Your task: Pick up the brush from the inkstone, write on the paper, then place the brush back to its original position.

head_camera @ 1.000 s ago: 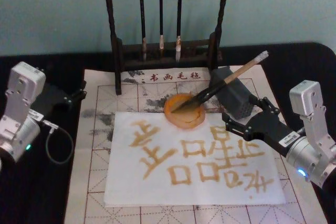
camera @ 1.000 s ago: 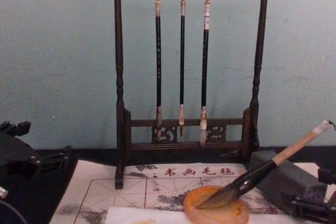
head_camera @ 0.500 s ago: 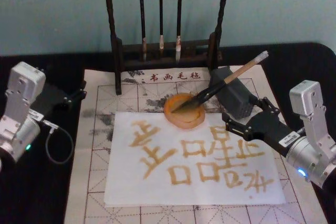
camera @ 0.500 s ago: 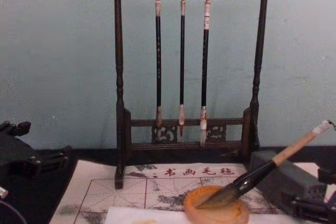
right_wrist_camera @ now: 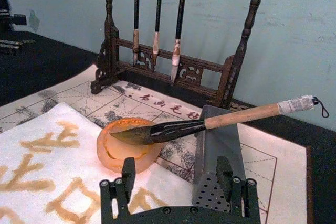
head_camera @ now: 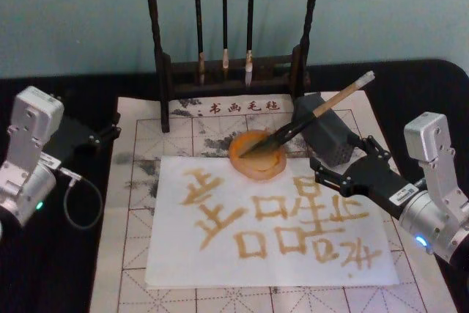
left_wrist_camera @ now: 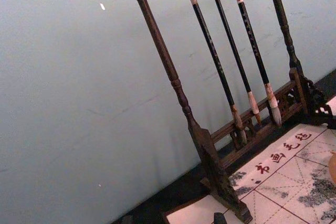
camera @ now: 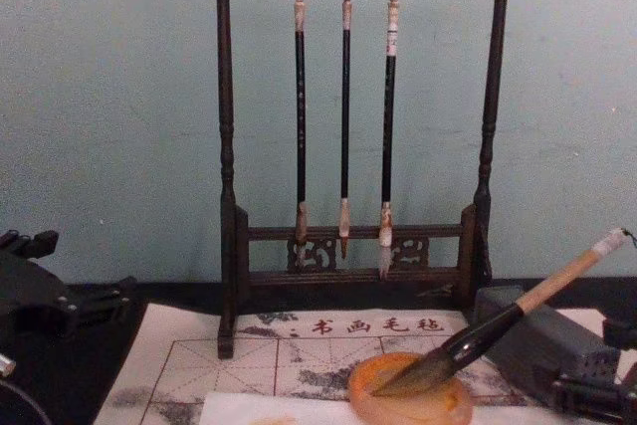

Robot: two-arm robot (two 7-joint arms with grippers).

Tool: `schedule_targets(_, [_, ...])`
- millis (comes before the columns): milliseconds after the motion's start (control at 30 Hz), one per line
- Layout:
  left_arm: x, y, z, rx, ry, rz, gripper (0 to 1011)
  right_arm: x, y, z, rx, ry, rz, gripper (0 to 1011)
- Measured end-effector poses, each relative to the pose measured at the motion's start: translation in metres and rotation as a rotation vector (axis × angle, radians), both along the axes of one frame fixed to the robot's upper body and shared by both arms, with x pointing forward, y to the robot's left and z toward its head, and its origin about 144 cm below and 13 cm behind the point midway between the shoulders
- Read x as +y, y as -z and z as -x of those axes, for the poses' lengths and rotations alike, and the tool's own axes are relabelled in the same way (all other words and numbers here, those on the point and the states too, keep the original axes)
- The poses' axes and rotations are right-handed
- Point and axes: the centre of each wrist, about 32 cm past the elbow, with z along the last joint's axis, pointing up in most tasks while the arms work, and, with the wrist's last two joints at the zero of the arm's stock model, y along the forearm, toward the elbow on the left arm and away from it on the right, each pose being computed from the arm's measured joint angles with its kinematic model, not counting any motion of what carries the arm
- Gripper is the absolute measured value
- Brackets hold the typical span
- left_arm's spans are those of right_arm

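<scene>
The brush (head_camera: 316,111) lies at a slant, its dark bristles in the orange inkstone (head_camera: 256,164) and its tan handle propped on a grey block (head_camera: 327,135). The right wrist view shows the same brush (right_wrist_camera: 236,117) and inkstone (right_wrist_camera: 118,153) just ahead of my right gripper (right_wrist_camera: 176,174). That right gripper (head_camera: 339,153) is open and holds nothing, hovering over the right edge of the paper (head_camera: 220,254), a little short of the brush. The paper bears several golden-brown characters. My left gripper (head_camera: 105,135) is parked open at the far left, off the mat.
A dark wooden brush rack (head_camera: 233,71) with three thin hanging brushes stands behind the inkstone. A gridded felt mat (head_camera: 139,181) lies under the paper on the black table. A cable loop (head_camera: 80,203) hangs by my left arm.
</scene>
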Motion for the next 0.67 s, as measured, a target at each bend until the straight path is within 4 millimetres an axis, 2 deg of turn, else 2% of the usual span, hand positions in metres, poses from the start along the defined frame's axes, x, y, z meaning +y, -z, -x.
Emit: schedule_targets(667, [0.0,0.0,0.0,0.0,0.0,0.0,1001,0.0,0.0,0.0,0.0,0.0,0.0,1002])
